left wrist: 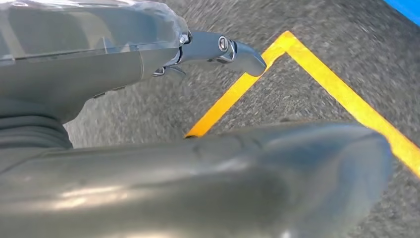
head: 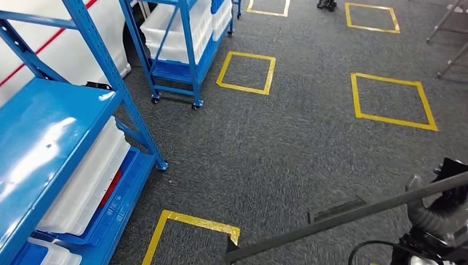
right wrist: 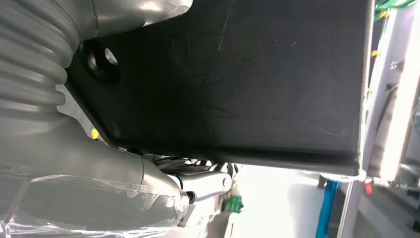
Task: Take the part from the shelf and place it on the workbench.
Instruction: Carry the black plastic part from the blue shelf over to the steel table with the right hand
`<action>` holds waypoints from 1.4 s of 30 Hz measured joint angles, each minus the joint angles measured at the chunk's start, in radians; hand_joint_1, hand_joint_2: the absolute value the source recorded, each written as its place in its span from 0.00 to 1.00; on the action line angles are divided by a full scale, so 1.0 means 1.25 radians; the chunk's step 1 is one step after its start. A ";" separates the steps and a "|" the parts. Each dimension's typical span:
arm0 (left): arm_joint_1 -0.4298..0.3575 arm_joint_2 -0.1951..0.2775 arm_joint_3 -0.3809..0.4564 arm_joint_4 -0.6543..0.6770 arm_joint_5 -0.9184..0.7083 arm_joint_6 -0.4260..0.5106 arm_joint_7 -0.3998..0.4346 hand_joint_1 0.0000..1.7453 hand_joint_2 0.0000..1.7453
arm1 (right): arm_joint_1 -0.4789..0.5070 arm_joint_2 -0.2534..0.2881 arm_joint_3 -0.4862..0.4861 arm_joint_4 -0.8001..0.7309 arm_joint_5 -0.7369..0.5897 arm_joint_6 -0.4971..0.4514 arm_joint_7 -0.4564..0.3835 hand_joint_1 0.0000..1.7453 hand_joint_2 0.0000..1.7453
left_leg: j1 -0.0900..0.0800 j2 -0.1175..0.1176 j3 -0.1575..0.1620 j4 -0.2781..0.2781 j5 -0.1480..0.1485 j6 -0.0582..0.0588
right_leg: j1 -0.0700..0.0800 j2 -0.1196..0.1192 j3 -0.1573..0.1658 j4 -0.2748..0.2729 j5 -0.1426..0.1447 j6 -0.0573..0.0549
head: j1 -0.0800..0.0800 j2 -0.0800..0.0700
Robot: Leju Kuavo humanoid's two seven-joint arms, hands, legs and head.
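Observation:
The part is a flat black plate [right wrist: 237, 74] with a round hole near one corner. My right hand [right wrist: 74, 163] grips it by that corner, thumb on one face. From the head, the plate [head: 331, 222] is seen edge-on as a long dark bar slanting over the carpet, and the right hand [head: 436, 221] sits at the bottom right. My left hand [left wrist: 124, 148] hangs above the floor with its thumb and one finger apart and nothing between them. The blue shelf [head: 49, 127] stands at the left, its top board bare.
White bins [head: 88, 182] sit on the shelf's lower levels. A second blue wheeled rack [head: 182, 55] with white bins stands farther back. Yellow tape squares [head: 392, 99] mark the grey carpet, one corner [head: 193, 221] close in front. Metal legs [head: 450, 38] stand at the far right.

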 joint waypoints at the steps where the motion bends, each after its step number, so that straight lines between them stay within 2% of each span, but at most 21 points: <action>1: -0.001 -0.001 0.000 0.000 0.000 0.001 0.004 0.00 0.00 | -0.002 -0.006 0.001 0.005 -0.002 0.000 0.002 1.00 1.00 | -0.002 0.003 0.001 -0.004 -0.001 0.002 | -0.001 0.010 -0.004 0.000 0.003 0.007 | 0.000 0.000; 2: -0.001 -0.002 0.001 0.000 0.001 0.002 0.007 0.00 0.00 | -0.003 -0.012 0.002 0.009 -0.003 -0.001 0.004 1.00 1.00 | -0.003 0.013 0.001 -0.005 0.001 0.007 | -0.003 0.019 -0.007 -0.002 0.006 0.013 | 0.000 0.000; 4: -0.003 -0.004 0.002 0.000 0.002 -0.001 0.013 0.00 0.00 | -0.001 -0.021 0.002 0.016 -0.005 -0.001 0.005 1.00 1.00 | -0.003 0.035 0.004 -0.014 0.009 0.020 | -0.003 -0.012 -0.018 0.014 -0.003 0.021 | 0.000 0.000; 6: -0.003 -0.004 0.004 0.000 0.003 -0.008 0.018 0.00 0.00 | -0.001 -0.027 0.004 0.021 -0.008 -0.001 0.005 1.00 1.00 | -0.004 0.057 0.004 -0.019 0.014 0.028 | 0.000 -0.071 -0.052 0.085 -0.046 0.024 | 0.001 0.000; 9: -0.001 -0.004 0.008 0.000 0.001 -0.023 0.023 0.00 0.00 | 0.000 -0.030 0.006 0.026 -0.017 -0.004 0.004 1.00 1.00 | -0.009 0.093 0.001 -0.019 0.013 0.030 | -0.003 -0.094 -0.108 0.209 -0.098 0.030 | 0.001 0.000; 12: -0.001 -0.004 0.008 0.000 -0.002 -0.039 0.022 0.00 0.00 | 0.009 -0.033 0.002 0.024 -0.026 -0.005 0.003 1.00 1.00 | -0.010 0.126 0.005 -0.018 0.007 0.026 | -0.004 -0.116 -0.051 0.118 -0.045 0.030 | 0.001 0.000; 15: -0.002 -0.002 0.009 0.000 -0.005 -0.043 0.016 0.00 0.00 | 0.021 -0.031 -0.011 0.012 -0.030 0.008 0.002 1.00 1.00 | -0.016 0.151 0.013 -0.016 -0.003 0.015 | 0.006 -0.161 0.011 0.005 -0.016 0.015 | 0.001 0.000; 18: -0.006 0.000 0.009 0.000 -0.010 -0.043 0.013 0.00 0.00 | 0.038 -0.028 -0.026 -0.001 -0.029 0.019 0.002 1.00 1.00 | -0.016 0.166 0.020 -0.015 -0.012 0.001 | 0.008 -0.136 0.010 -0.002 -0.016 -0.001 | 0.001 0.000; 20: -0.007 0.001 0.009 0.000 -0.014 -0.043 0.012 0.00 0.00 | 0.044 -0.025 -0.034 -0.008 -0.027 0.023 0.001 1.00 1.00 | -0.013 0.131 0.006 0.024 -0.041 -0.007 | 0.005 -0.117 0.011 -0.006 -0.013 -0.012 | 0.001 0.000; 22: -0.005 0.002 0.009 0.000 -0.016 -0.043 0.012 0.00 0.00 | 0.046 -0.020 -0.039 -0.013 -0.026 0.028 0.001 1.00 1.00 | -0.011 0.084 -0.040 0.125 -0.095 -0.009 | 0.005 -0.098 0.010 -0.006 -0.012 -0.020 | 0.000 0.000; 24: -0.002 0.002 0.009 0.000 -0.017 -0.043 0.013 0.00 0.00 | 0.050 -0.015 -0.042 -0.015 -0.026 0.031 0.001 1.00 1.00 | -0.010 0.070 -0.086 0.218 -0.124 -0.008 | 0.007 -0.074 0.010 -0.006 -0.012 -0.022 | 0.000 0.000; 25: -0.001 0.002 0.009 0.000 -0.017 -0.043 0.013 0.00 0.00 | 0.052 -0.013 -0.045 -0.016 -0.025 0.032 0.001 1.00 1.00 | -0.010 0.068 -0.092 0.224 -0.113 -0.006 | 0.008 -0.061 0.011 -0.005 -0.012 -0.022 | 0.000 0.000; 27: 0.000 0.003 0.009 0.000 -0.020 -0.044 0.014 0.00 0.00 | 0.057 -0.009 -0.050 -0.019 -0.021 0.033 0.002 1.00 1.00 | -0.010 0.056 -0.062 0.144 -0.052 -0.001 | 0.008 -0.035 0.015 -0.004 -0.013 -0.021 | 0.000 0.000; 29: 0.000 0.006 0.009 0.000 -0.021 -0.048 0.014 0.00 0.00 | 0.059 -0.004 -0.056 -0.024 -0.013 0.034 0.004 1.00 1.00 | -0.008 0.014 -0.020 0.038 -0.004 0.005 | 0.008 -0.013 0.015 -0.002 -0.013 -0.018 | 0.000 0.000; 32: -0.003 0.008 0.009 0.000 -0.021 -0.055 0.013 0.00 0.00 | 0.066 0.006 -0.066 -0.033 0.005 0.039 0.010 1.00 1.00 | -0.009 -0.004 -0.002 -0.011 0.006 0.011 | 0.002 0.019 0.005 -0.003 -0.007 -0.001 | 0.000 0.000; 33: -0.004 0.008 0.009 0.000 -0.020 -0.058 0.012 0.00 0.00 | 0.069 0.009 -0.070 -0.037 0.014 0.040 0.013 1.00 1.00 | -0.009 0.007 0.000 -0.015 0.010 0.016 | 0.000 0.021 0.003 -0.003 -0.006 0.004 | 0.000 0.000; 35: -0.005 0.007 0.009 0.000 -0.018 -0.065 0.008 0.00 0.00 | 0.070 0.015 -0.076 -0.042 0.032 0.040 0.018 1.00 1.00 | -0.008 0.031 0.006 -0.029 0.018 0.026 | 0.003 -0.019 -0.012 0.022 -0.022 0.010 | 0.001 0.000; 37: -0.003 0.007 0.009 0.000 -0.017 -0.070 0.004 0.00 0.00 | 0.063 0.020 -0.079 -0.044 0.048 0.035 0.019 1.00 1.00 | -0.010 0.056 0.008 -0.035 0.022 0.031 | 0.004 -0.075 -0.055 0.107 -0.070 0.013 | 0.002 0.000; 39: -0.001 0.007 0.010 0.000 -0.017 -0.073 0.003 0.00 0.00 | 0.059 0.026 -0.079 -0.043 0.057 0.031 0.020 1.00 1.00 | -0.012 0.082 0.007 -0.035 0.020 0.032 | 0.000 -0.092 -0.098 0.197 -0.105 0.018 | 0.002 0.000; 40: -0.001 0.007 0.010 0.000 -0.018 -0.075 0.003 0.00 0.00 | 0.059 0.028 -0.079 -0.043 0.059 0.029 0.020 1.00 1.00 | -0.013 0.094 0.007 -0.035 0.018 0.032 | -0.002 -0.095 -0.103 0.209 -0.103 0.020 | 0.002 0.000; 42: -0.001 0.006 0.011 0.000 -0.019 -0.076 0.003 0.00 0.00 | 0.058 0.031 -0.079 -0.043 0.060 0.029 0.020 1.00 1.00 | -0.012 0.116 0.010 -0.032 0.013 0.029 | -0.004 -0.106 -0.060 0.137 -0.059 0.022 | 0.002 0.000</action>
